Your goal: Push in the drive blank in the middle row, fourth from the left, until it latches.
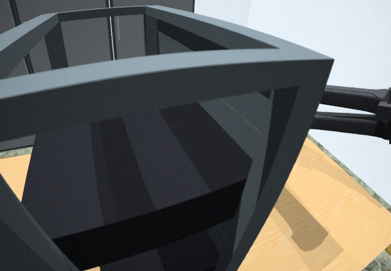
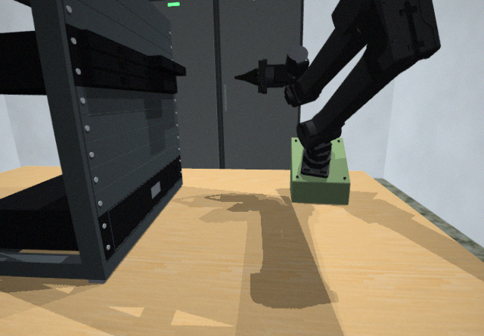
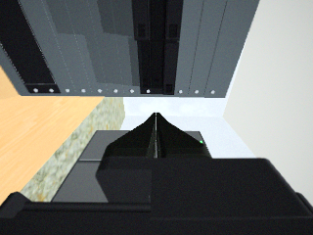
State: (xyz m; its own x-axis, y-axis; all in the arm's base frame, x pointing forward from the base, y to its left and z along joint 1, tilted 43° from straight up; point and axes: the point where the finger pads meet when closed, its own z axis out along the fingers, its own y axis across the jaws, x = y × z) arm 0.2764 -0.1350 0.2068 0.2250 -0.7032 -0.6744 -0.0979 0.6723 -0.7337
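The dark grey rack (image 2: 97,129) stands at the left on the wooden table, its front face turned toward the arm. A black band of drive blanks (image 2: 125,66) crosses its upper front. At the band's far end a black piece (image 2: 169,66) juts out a little from the face. My gripper (image 2: 239,76) is shut and empty, level with that band and pointing at it, with a clear gap to the rack. In the wrist view the closed fingertips (image 3: 156,117) point at the black blanks (image 3: 156,44). The top view shows the rack frame (image 1: 157,72) from behind, and only arm links (image 1: 350,110).
The arm's green base block (image 2: 319,175) sits on the table to the right of the rack. Grey cabinet doors (image 2: 222,90) stand behind. The table edge (image 2: 429,219) runs along the right.
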